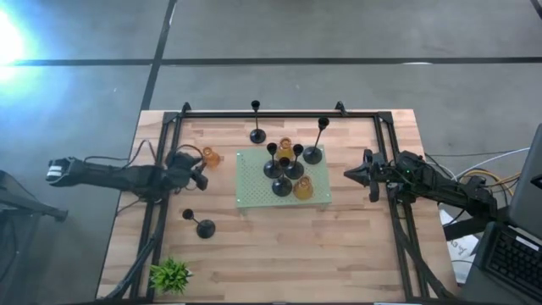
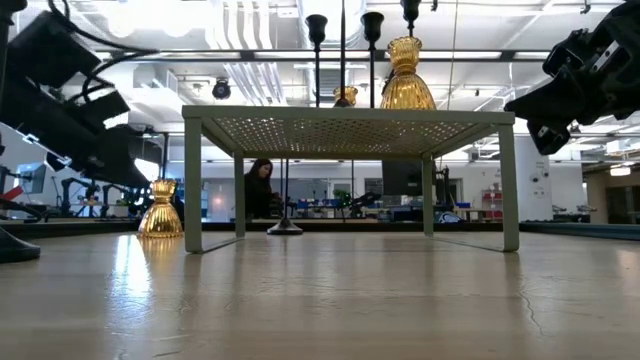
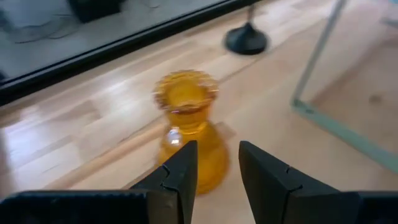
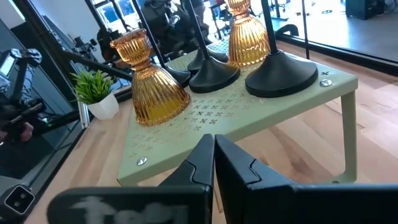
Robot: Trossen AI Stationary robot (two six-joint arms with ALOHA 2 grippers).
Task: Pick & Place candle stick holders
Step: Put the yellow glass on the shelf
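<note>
No writing can be read anywhere. The left gripper (image 3: 214, 171) stands open just short of an amber holder (image 3: 189, 127) on the bare table (image 1: 279, 263), left of the green stand (image 1: 251, 196). The stand carries black holders (image 1: 283, 185) and two more amber ones. The right gripper (image 4: 213, 155), fingers pressed together and empty, hovers right of the stand. A plant (image 1: 170, 274) sits at the near left corner.

We see ribbed, glossy amber glass holders (image 4: 149, 81), matt black holders (image 4: 283, 73), a perforated matt pale-green metal stand (image 4: 249, 109), and a smooth wood-plank table (image 1: 279, 254).
</note>
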